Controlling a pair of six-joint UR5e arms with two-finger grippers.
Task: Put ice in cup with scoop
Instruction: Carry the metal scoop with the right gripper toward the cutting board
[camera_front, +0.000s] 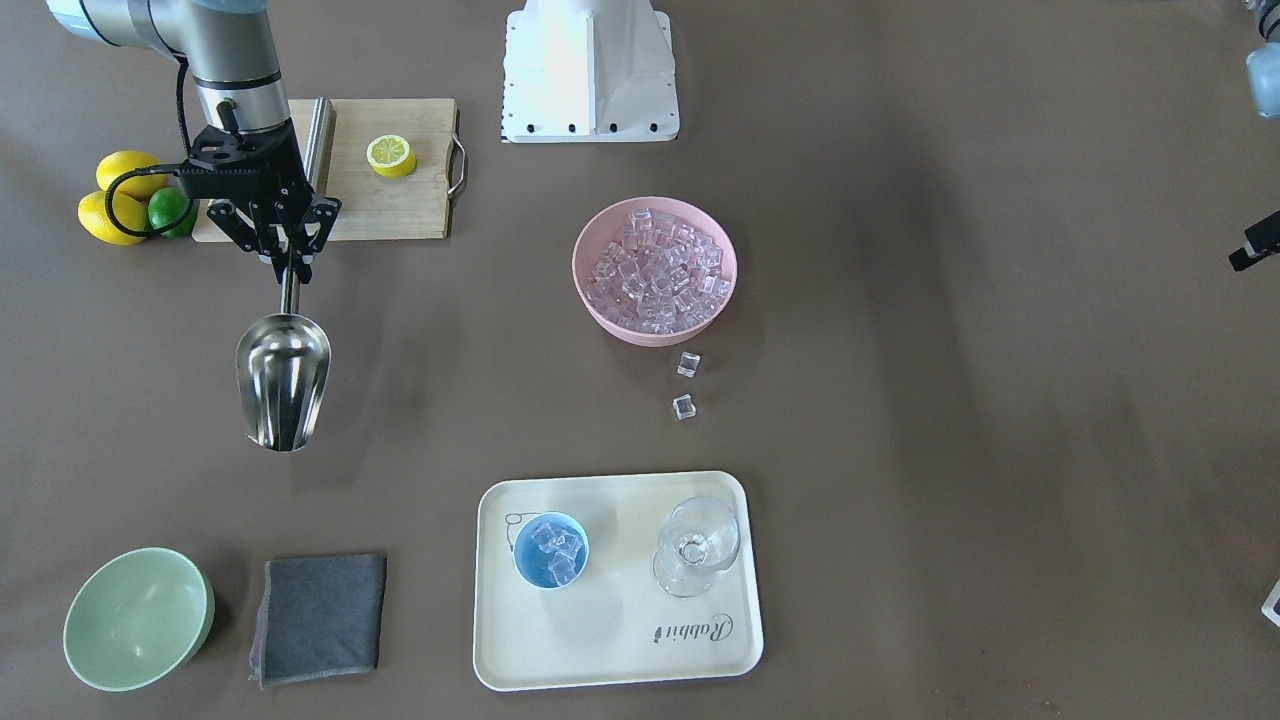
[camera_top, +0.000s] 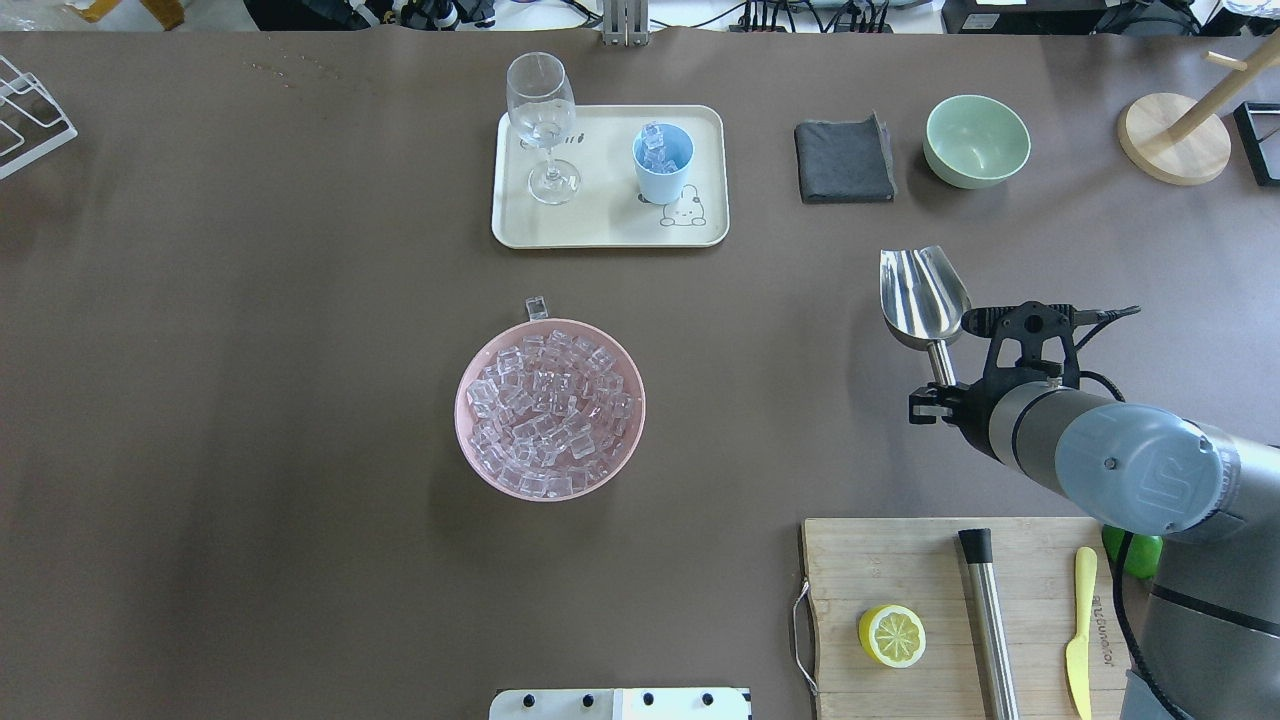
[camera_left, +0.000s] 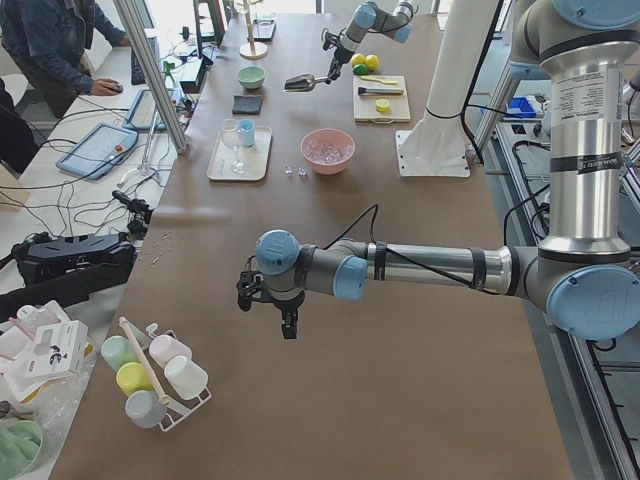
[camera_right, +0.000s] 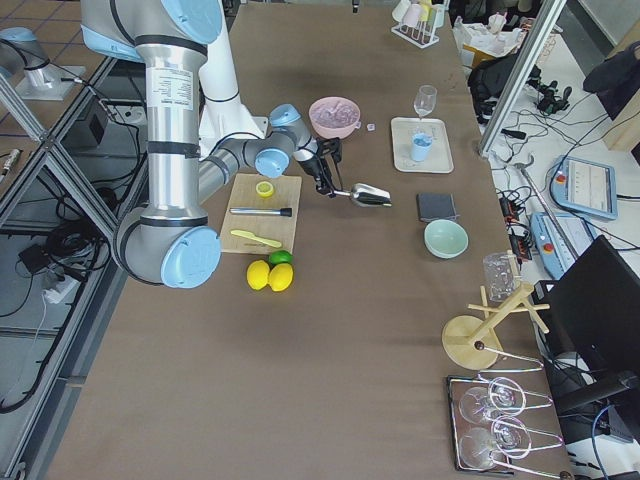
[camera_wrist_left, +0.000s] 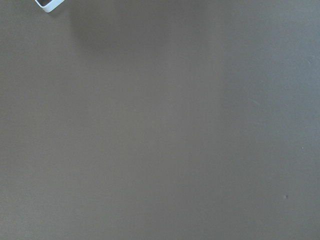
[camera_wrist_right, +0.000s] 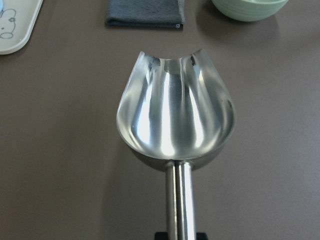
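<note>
Grips the scoop (camera_top: 925, 295) by its rod in the right gripper's (camera_top: 935, 400) closed jaws, trough empty. The left gripper (camera_left: 286, 326) is open. Finds the cup (camera_top: 662, 182), ice (camera_top: 655, 138) inside, on the tray (camera_top: 600, 225), at ten o'clock from the scoop seen overhead.

The scoop (camera_front: 283, 385) is shiny steel, its trough empty and facing up. It is held roughly level, clear of the table (camera_front: 900, 450), by its thin rod handle in the right gripper (camera_front: 290, 262) (the open mouth points away from the robot). The cup (camera_front: 551, 550), small and light blue, stands upright on the cream tray (camera_front: 620, 640) with several clear cubes inside. Most of the ice (camera_front: 655, 272) fills the pink bowl (camera_front: 640, 336). Two loose cubes (camera_front: 688, 364) lie on the table just beside the bowl, on the side facing the tray.
</note>
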